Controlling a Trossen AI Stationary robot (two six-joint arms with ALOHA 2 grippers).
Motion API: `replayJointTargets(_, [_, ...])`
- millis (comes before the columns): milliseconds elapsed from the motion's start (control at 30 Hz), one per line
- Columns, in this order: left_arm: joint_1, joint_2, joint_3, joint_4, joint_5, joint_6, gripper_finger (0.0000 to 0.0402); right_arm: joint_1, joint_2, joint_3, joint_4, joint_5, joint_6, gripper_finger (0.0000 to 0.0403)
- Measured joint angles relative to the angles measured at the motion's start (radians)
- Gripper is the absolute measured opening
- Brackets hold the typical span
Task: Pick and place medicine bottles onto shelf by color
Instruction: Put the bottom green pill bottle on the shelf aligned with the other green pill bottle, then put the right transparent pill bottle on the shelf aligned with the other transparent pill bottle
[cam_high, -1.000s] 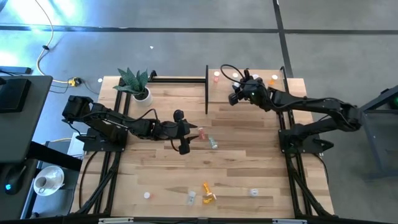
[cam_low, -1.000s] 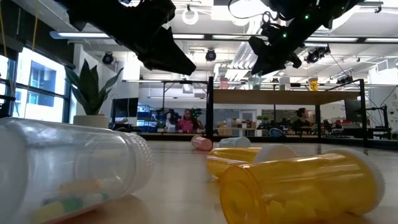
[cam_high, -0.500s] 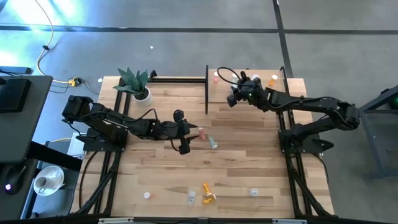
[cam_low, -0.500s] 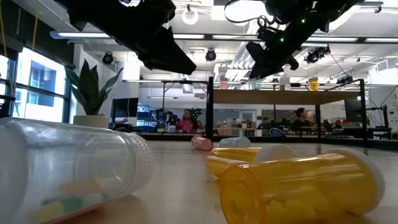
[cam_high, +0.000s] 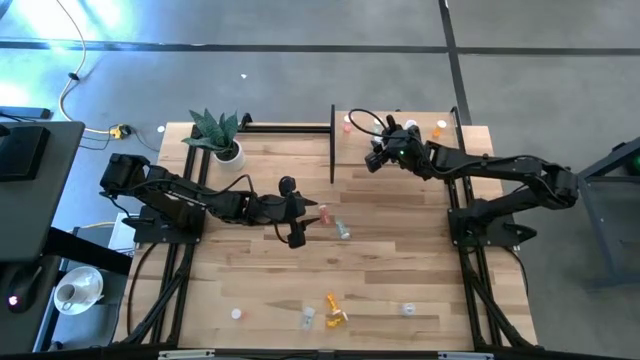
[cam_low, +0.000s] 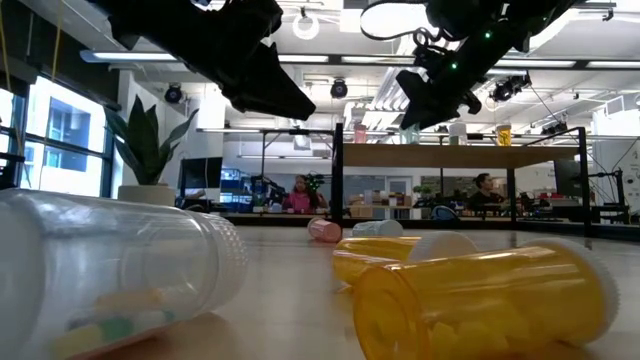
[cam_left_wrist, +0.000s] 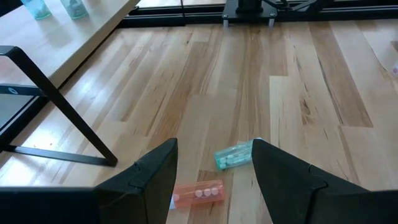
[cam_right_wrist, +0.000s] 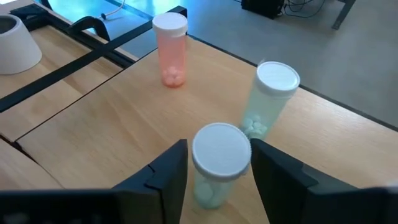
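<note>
The right gripper (cam_right_wrist: 214, 180) hangs over the shelf (cam_high: 420, 140), a smooth light-wood board on a thin black frame at about one o'clock on the table. Its dark fingers (cam_right_wrist: 155, 177) stand spread on either side of an upright pale green bottle (cam_right_wrist: 217, 163) with a round white cap; whether they touch it I cannot tell. Just beyond stands a second green bottle (cam_right_wrist: 268, 99), also upright, and farther off a translucent pink bottle (cam_right_wrist: 170, 51), both cylinders with ribbed white caps.

The left gripper (cam_left_wrist: 214, 174) hovers near the middle of the plank tabletop (cam_high: 400, 260), released and empty. Between its fingertips lie a pink bottle (cam_left_wrist: 198, 193) and a green bottle (cam_left_wrist: 235, 155) on their sides, near each other.

Toward six o'clock lie orange bottles (cam_high: 333, 308) and a clear bottle (cam_low: 110, 270), glossy plastic. A spiky potted plant (cam_high: 218, 132) stands at eleven o'clock.
</note>
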Motion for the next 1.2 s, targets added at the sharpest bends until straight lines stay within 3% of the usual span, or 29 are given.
replayJointTargets(333, [0.000, 0.000, 0.000, -0.001, 0.000, 0.000, 0.0195, 0.001, -0.040, 0.000, 0.002, 0.007, 0.000, 0.0174])
replayJointTargets(500, [0.000, 0.000, 0.000, -0.001, 0.000, 0.000, 0.0195, 0.001, -0.122, 0.000, -0.049, -0.108, 0.014, 0.0174])
replayJointTargets(700, [0.000, 0.000, 0.000, -0.005, 0.000, 0.000, 0.0195, 0.028, -0.229, 0.000, -0.232, -0.327, 0.103, 0.0174])
replayJointTargets(900, [0.000, 0.000, 0.000, -0.004, 0.000, 0.000, 0.0195, 0.184, -0.307, 0.000, -0.374, -0.407, 0.169, 0.0174])
replayJointTargets(1200, [0.000, 0.000, 0.000, -0.004, 0.000, -0.008, 0.0195, 0.522, -0.335, 0.000, -0.457, -0.317, 0.306, 0.0174])
